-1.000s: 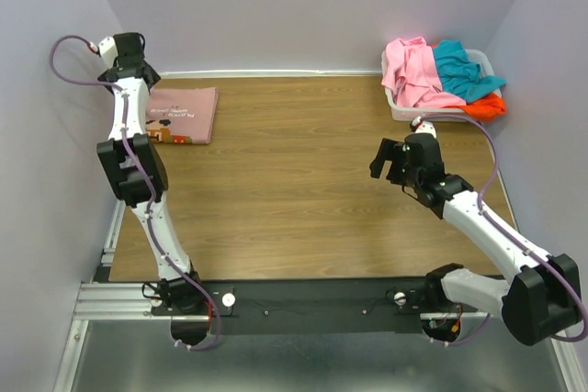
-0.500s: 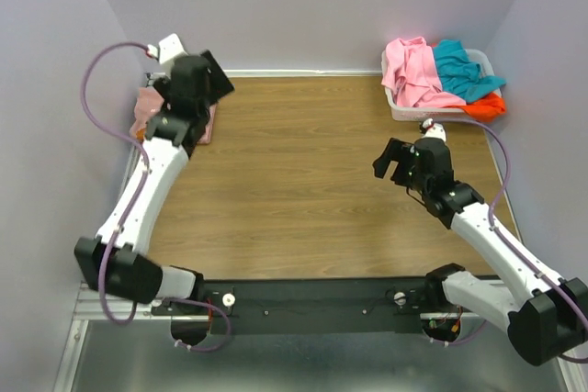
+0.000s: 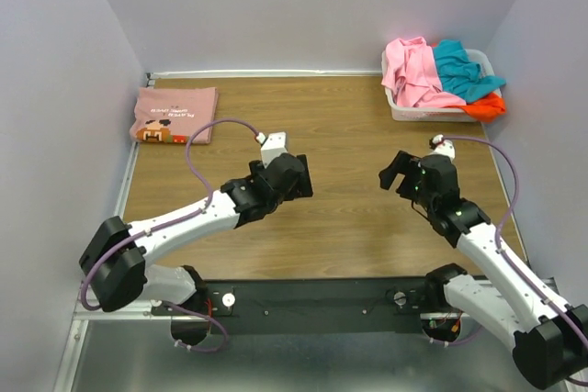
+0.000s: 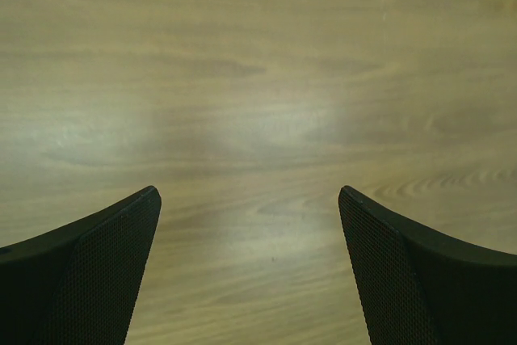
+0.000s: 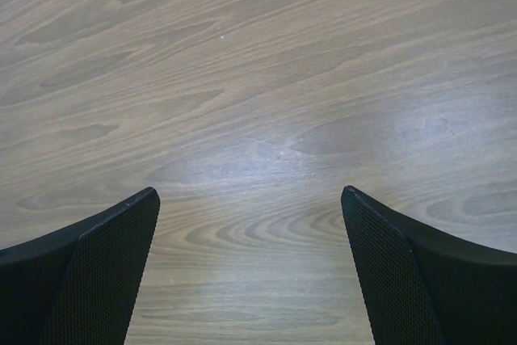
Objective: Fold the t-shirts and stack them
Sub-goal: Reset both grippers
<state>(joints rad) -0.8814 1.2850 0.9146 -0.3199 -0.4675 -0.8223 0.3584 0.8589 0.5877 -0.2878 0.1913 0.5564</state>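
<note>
Top external view: left gripper (image 3: 296,177) and right gripper (image 3: 397,174) gape empty above the table (image 3: 340,126), mauve tee (image 3: 175,114) folded far-left, tangled tees (image 3: 441,75) in the basket (image 3: 404,114) liable to lift together.

We see a dusty mauve tee (image 3: 175,115) with a brown-red pixel print. In the white basket (image 3: 423,114) lie a bright pink tee (image 3: 413,71), a teal tee (image 3: 462,71) and an orange-red tee (image 3: 491,106). The table (image 3: 331,126) shows brown wood grain. The left arm (image 3: 184,219) and right arm (image 3: 501,268) are white with black joints, and their cables (image 3: 189,151) are purple.
</note>
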